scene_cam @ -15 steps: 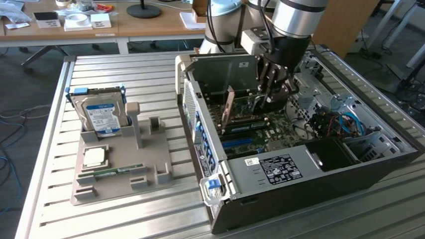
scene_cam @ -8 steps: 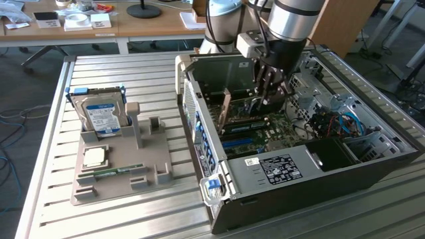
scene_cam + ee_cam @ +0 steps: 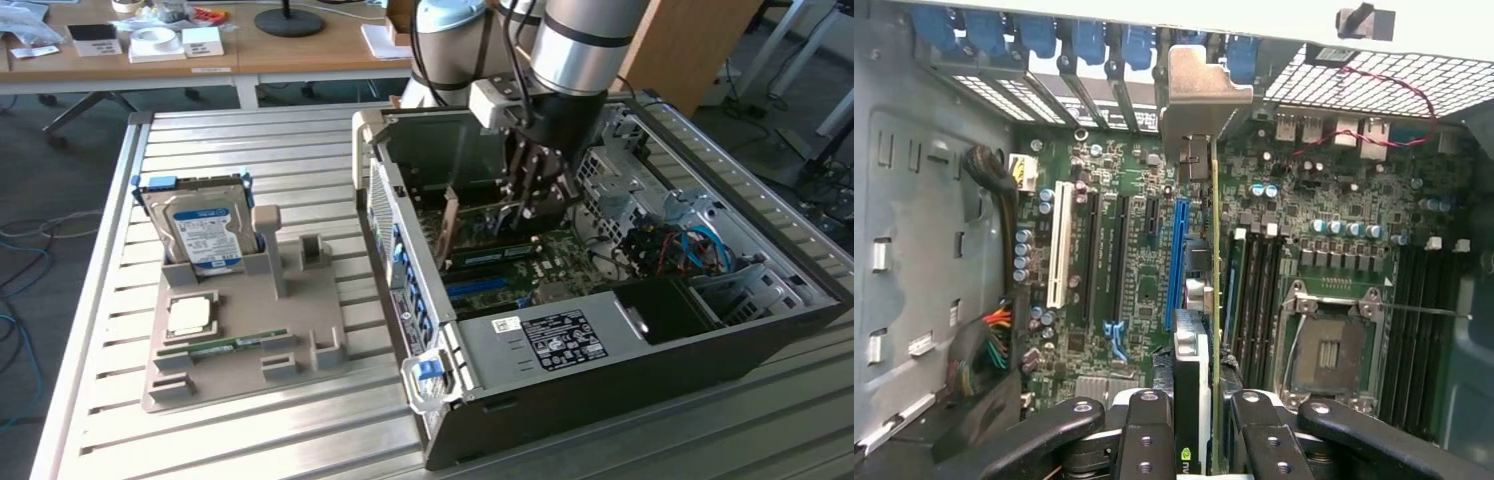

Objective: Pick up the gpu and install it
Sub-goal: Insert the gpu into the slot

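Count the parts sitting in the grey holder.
3: a hard drive standing upright at the far end of the holder, a square chip lying flat mid-holder, a green memory stick nearer the camera. None looks hidden.

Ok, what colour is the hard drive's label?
The label is blue and white; exterior view.

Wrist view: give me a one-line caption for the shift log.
Jaws hold the graphics card edge-on over the motherboard, its bracket near the rear slot covers.
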You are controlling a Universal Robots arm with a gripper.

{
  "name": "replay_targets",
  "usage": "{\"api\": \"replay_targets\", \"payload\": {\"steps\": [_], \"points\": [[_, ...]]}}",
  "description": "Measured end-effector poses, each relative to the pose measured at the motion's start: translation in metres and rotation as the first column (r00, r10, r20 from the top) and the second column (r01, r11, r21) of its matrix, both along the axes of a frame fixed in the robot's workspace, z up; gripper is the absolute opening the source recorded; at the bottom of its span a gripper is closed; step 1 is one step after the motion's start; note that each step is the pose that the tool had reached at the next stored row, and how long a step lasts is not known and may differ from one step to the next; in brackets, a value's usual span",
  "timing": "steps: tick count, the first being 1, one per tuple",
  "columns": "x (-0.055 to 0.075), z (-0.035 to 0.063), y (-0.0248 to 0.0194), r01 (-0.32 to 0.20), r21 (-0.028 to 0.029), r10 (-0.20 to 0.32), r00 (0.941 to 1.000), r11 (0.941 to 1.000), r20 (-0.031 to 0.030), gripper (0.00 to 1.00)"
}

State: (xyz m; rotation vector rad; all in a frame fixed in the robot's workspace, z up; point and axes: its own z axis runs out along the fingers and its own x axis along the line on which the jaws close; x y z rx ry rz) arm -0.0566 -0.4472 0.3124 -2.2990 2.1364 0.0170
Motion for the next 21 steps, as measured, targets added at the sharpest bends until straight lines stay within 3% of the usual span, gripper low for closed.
{"api": "replay_targets", "payload": {"steps": [6,12,21], "points": [[-0.0027,-0.0032,-0.0003,0.0,-0.0001,0.0,1.0,1.0,-0.0001,0.27],[-0.0053,-0.0059,-0.0034,0.0,0.0001,0.0,1.0,1.0,0.0,0.27],[-0.0081,-0.0095,-0.0036,0.0,0.0001,0.0,1.0,1.0,0.0,0.27]]}}
